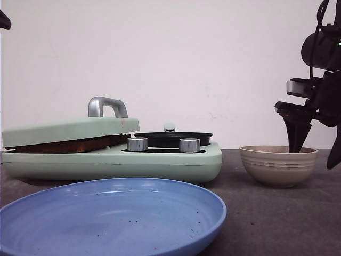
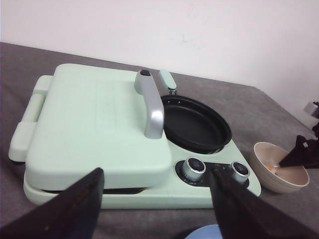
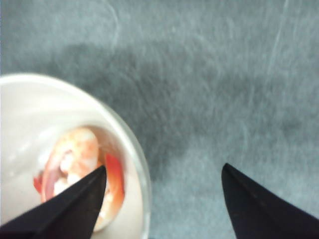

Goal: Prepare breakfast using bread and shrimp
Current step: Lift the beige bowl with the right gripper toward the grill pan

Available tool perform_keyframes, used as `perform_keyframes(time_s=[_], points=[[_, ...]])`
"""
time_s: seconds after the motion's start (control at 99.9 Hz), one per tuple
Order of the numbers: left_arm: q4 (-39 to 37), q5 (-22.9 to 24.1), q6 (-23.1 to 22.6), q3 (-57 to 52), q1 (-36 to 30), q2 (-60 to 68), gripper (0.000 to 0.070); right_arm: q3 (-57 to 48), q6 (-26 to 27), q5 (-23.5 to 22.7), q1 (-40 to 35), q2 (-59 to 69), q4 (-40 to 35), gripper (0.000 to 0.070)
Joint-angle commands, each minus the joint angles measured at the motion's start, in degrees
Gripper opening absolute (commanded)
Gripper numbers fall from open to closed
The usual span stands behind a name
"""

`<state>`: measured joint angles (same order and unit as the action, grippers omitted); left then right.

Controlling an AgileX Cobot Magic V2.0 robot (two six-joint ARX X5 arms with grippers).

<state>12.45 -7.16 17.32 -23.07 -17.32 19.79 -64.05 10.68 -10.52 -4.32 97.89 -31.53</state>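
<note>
A brown bread crust edge (image 1: 64, 145) shows in the slot under the closed lid (image 1: 69, 129) of the mint-green grill; the rest of the bread is hidden. A pink shrimp (image 3: 75, 159) lies in the beige bowl (image 1: 278, 165), which also shows in the right wrist view (image 3: 137, 169) and the left wrist view (image 2: 264, 172). My right gripper (image 3: 163, 172) is open and straddles the bowl's rim, one finger above the shrimp and the other over the table. In the front view it (image 1: 296, 140) dips into the bowl. My left gripper (image 2: 157, 199) is open and empty, hovering in front of the grill.
The grill has a silver handle (image 2: 152, 104), two knobs (image 1: 137, 144) and a black round pan (image 2: 194, 122) on its right side. A blue plate (image 1: 106, 218) lies at the table's front. The table is grey cloth, and a white wall stands behind it.
</note>
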Motion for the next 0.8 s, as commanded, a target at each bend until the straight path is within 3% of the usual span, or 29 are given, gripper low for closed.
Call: perform_keyframes(time_s=[0.0,0.601,0.721,0.791], points=[[-0.11,0.33,-0.11,-0.39,-0.17,0.00,0.0364,-1.20,-0.66,-0.04,0.02,1.01,0.48,0.0395],[0.00,0.33,-0.13,-0.39,-0.17,0.00,0.0365,-1.20,-0.85,-2.99,0.00,4.04,0.35,0.0379],[0.00,0.33,-0.11,-0.39,-0.17,0.00,0.0364,-1.20,-0.85,-2.93,-0.04,4.15,0.85,0.0303],[0.00,0.33,-0.11,-0.39,-0.17,0.00,0.0364,-1.20,-0.85,-2.93,-0.04,4.15,0.92,0.0292]])
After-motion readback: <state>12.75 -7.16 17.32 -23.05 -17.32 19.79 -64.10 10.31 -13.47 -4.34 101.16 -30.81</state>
